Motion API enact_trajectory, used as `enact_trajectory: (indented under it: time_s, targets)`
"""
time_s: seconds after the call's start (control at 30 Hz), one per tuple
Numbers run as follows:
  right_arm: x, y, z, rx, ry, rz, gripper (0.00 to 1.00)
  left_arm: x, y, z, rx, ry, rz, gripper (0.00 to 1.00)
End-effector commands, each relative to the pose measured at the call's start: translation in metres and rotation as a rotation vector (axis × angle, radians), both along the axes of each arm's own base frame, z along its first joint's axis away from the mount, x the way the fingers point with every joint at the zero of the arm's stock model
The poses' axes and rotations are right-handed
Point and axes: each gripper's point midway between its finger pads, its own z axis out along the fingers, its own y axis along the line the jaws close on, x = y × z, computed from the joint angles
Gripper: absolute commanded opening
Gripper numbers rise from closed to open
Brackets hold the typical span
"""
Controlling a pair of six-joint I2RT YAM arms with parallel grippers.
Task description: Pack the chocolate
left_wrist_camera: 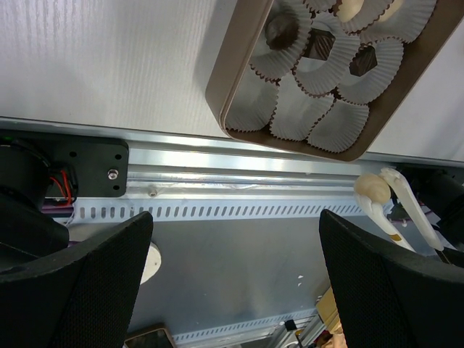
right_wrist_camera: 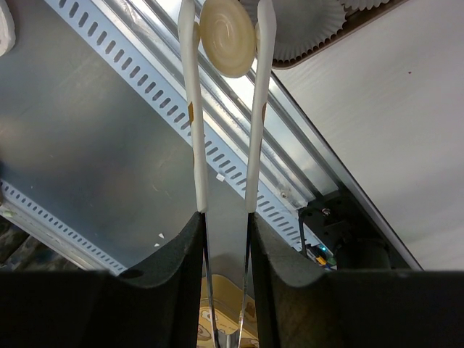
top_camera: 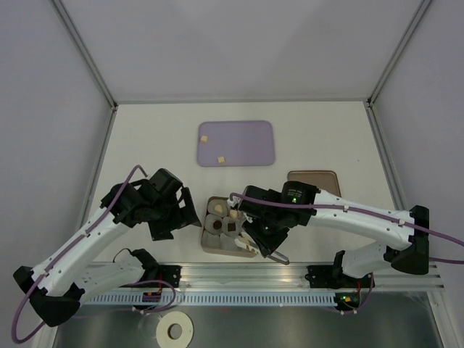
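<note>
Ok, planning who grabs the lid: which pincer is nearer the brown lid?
Right. The right pincer, holding tongs, hovers at the box's right side, just left of the brown lid; the left pincer is across the box, farther left.

The box (left_wrist_camera: 221,72) sits at the near middle of the surface (top_camera: 159,145), with paper cups (left_wrist_camera: 337,123) packed inside, some holding chocolate (left_wrist_camera: 319,47). At its 12 o'clock lies a tray (top_camera: 250,138) carrying two more pieces (top_camera: 204,138), and the lid (top_camera: 313,176) is at 2 o'clock. The left tool (top_camera: 190,212) is at 9 o'clock, the right tool (right_wrist_camera: 226,239) at 4 o'clock. The right tool's tongs (right_wrist_camera: 194,109) pinch a round piece (right_wrist_camera: 227,27) over the box's 5 o'clock corner
</note>
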Motion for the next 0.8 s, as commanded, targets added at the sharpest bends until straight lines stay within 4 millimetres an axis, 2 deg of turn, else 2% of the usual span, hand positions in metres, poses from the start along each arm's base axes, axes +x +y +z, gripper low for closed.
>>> enact_trajectory:
  time_s: [0.0, 0.17, 0.37, 0.5, 0.77]
  targets:
    - [-0.008, -0.006, 0.005, 0.014, 0.012, 0.004, 0.07, -0.017, 0.004, -0.006, -0.004, 0.076, 0.020, 1.00]
    - [-0.008, -0.008, 0.000, 0.002, 0.013, 0.016, 0.08, -0.019, 0.004, -0.004, -0.018, 0.073, 0.030, 1.00]
    - [0.004, -0.005, -0.020, -0.058, -0.028, -0.029, 0.09, -0.020, 0.004, -0.004, -0.028, 0.077, 0.052, 1.00]
    - [0.014, 0.009, -0.026, -0.043, -0.061, -0.054, 0.10, -0.020, 0.004, -0.003, -0.035, 0.077, 0.060, 1.00]
    - [0.016, 0.034, -0.029, 0.009, -0.046, -0.001, 0.11, -0.021, 0.002, -0.003, -0.038, 0.089, 0.059, 1.00]
